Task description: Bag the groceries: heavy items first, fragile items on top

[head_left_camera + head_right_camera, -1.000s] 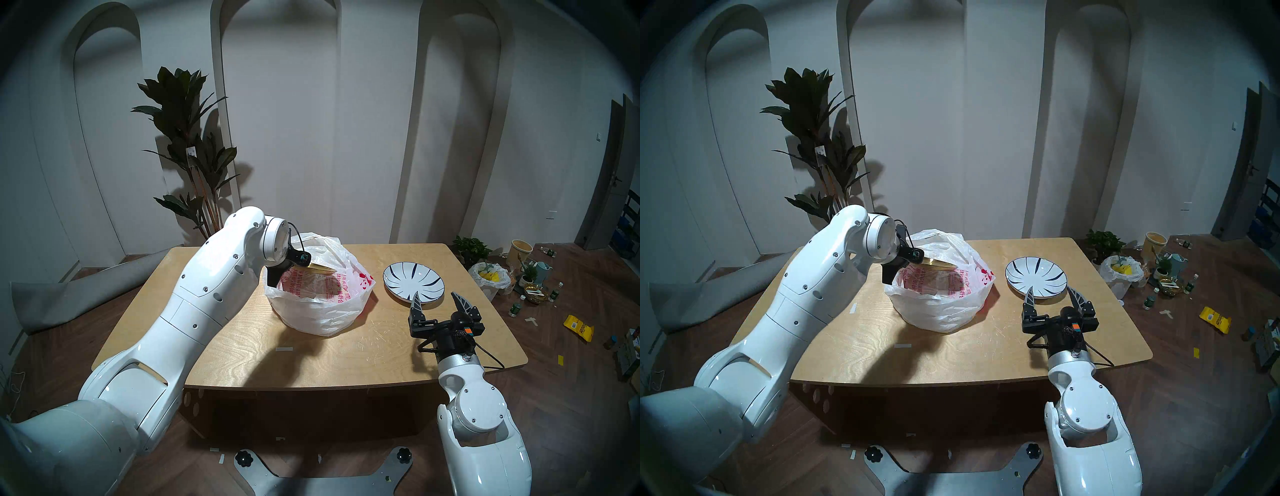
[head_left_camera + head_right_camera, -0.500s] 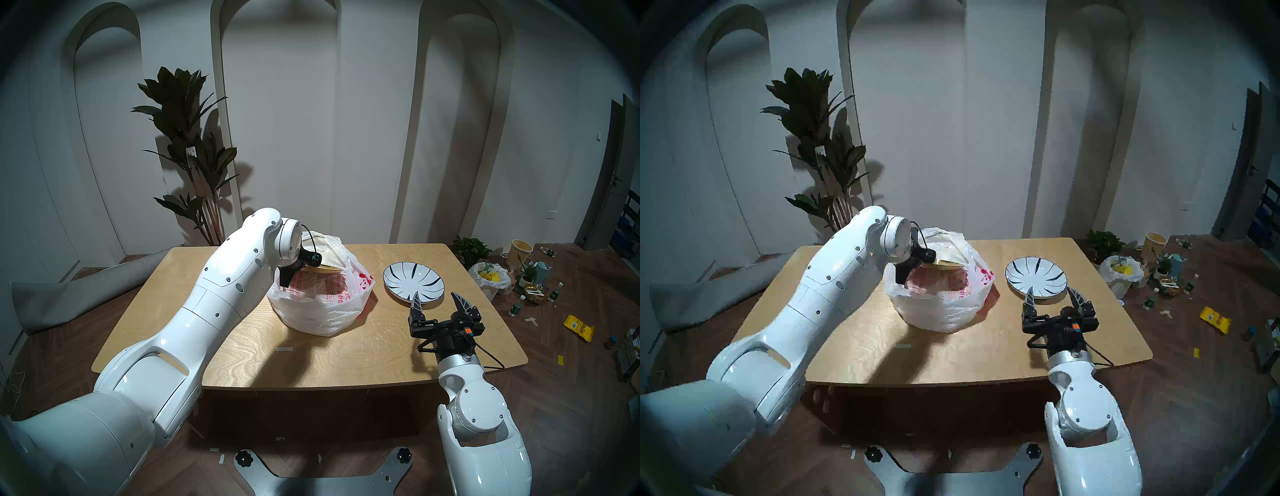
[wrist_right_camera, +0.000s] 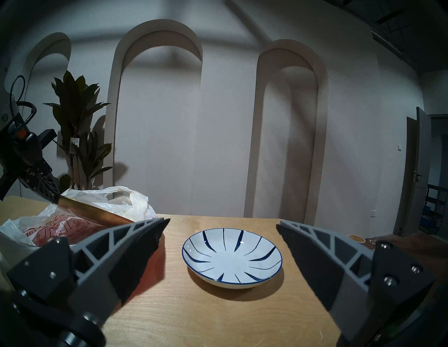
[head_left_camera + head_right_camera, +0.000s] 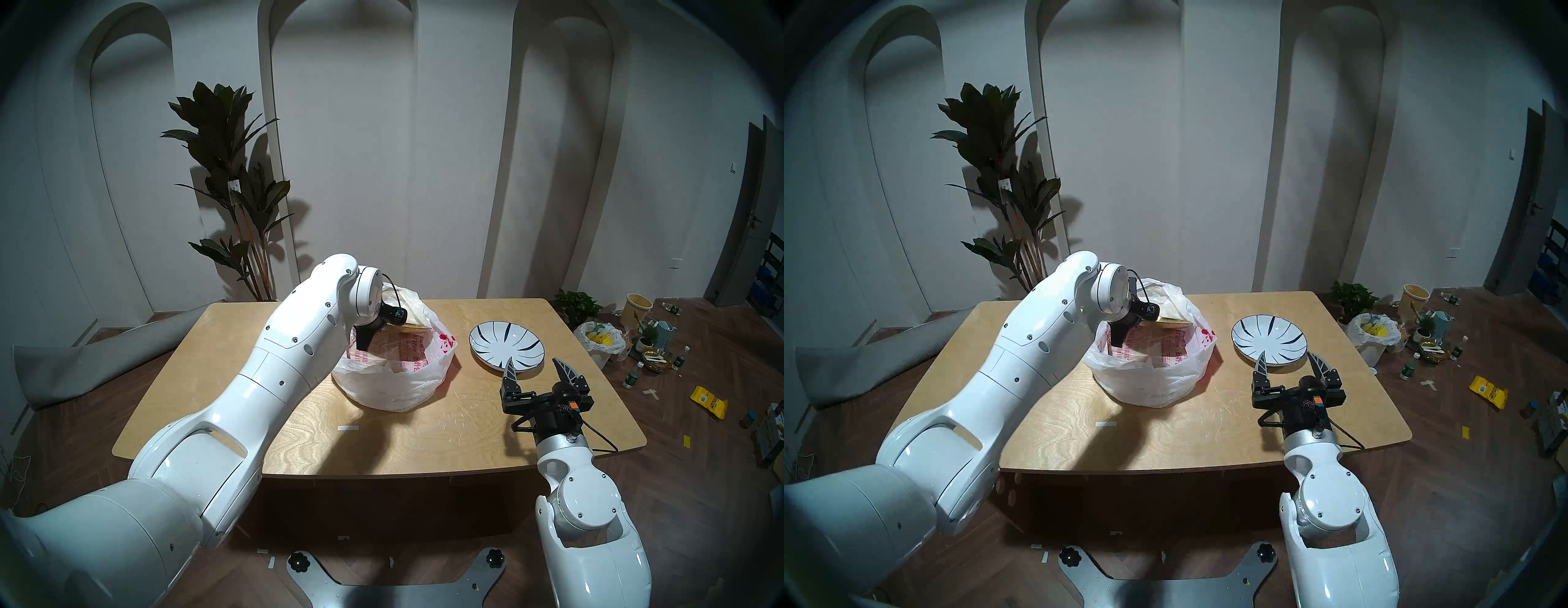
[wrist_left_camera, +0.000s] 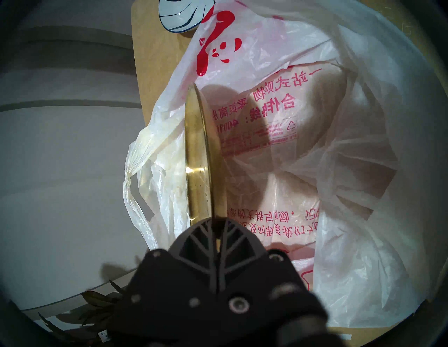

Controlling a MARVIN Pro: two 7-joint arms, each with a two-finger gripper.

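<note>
The white plastic bag [image 4: 390, 382] with red print stands open at the middle of the wooden table [image 4: 424, 433]. My left gripper [image 4: 387, 327] is shut on the rim of the gold metal tray [image 4: 410, 326] and holds it tilted over the far side of the bag's mouth. In the left wrist view the tray [image 5: 197, 157] is edge-on, inside the bag's opening [image 5: 363, 145]. The white striped plate [image 4: 507, 343] lies on the table to the right of the bag. My right gripper [image 4: 533, 361] is open and empty just in front of the plate [image 3: 231, 259].
A tall plant [image 4: 229, 170] stands behind the table's far left corner. A rolled grey mat [image 4: 85, 365] lies on the floor at the left. A small yellow-tinted sack [image 4: 600, 339], pots and bottles clutter the floor at the right. A strip of white tape [image 4: 348, 428] lies on the table.
My left arm has reached further right and forward, carrying the gold tray deeper over the bag's mouth. The bag's near rim shifted slightly. The right arm and the striped plate have not moved.
</note>
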